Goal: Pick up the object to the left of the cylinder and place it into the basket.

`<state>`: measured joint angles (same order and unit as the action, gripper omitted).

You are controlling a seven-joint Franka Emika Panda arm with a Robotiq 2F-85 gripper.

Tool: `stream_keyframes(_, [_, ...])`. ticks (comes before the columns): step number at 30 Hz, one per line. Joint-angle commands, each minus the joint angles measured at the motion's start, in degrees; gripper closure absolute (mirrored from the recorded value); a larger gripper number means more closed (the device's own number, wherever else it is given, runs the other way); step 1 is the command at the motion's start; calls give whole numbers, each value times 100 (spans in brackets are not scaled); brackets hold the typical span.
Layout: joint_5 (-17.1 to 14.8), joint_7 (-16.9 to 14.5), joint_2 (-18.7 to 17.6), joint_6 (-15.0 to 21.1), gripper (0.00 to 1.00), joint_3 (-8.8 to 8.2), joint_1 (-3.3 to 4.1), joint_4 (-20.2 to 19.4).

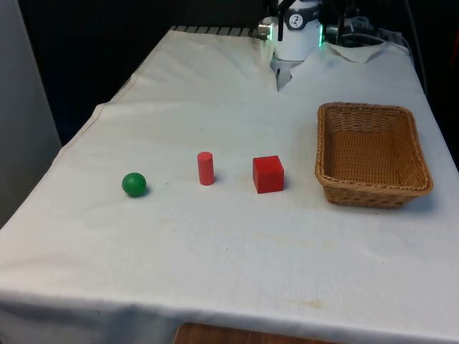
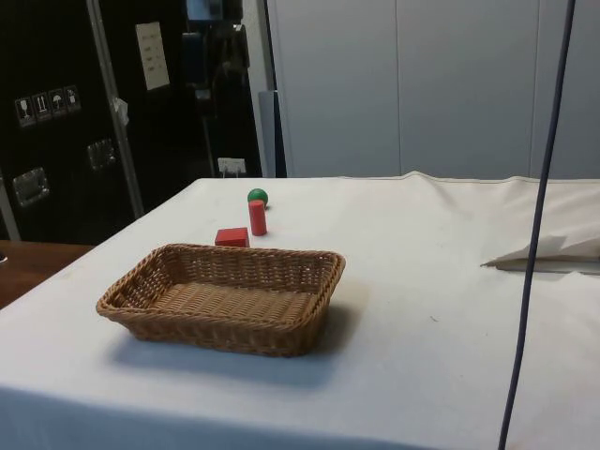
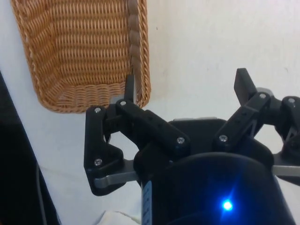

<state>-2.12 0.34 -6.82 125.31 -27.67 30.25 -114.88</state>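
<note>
Though round, green ball [image 1: 134, 184] beside upright cylinder [image 1: 206, 168].

You are not getting any readable text here; the paper sheet [image 2: 153, 54] and small pictogram stickers [image 2: 45, 104] on the dark cabinets are staying illegible.

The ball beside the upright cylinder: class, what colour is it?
Green. The ball shows best in the front view, on the front view's left of the red cylinder.

Gripper [image 3: 187, 89] sits beside wicker basket [image 1: 373, 154]; red cube [image 1: 267, 174], red cylinder [image 1: 206, 168], green ball [image 1: 133, 184] line up well apart from it.
</note>
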Motion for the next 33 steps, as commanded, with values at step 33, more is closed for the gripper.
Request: stream_keyframes(33, [-201,80,-865,1003,0,223,11,-23])
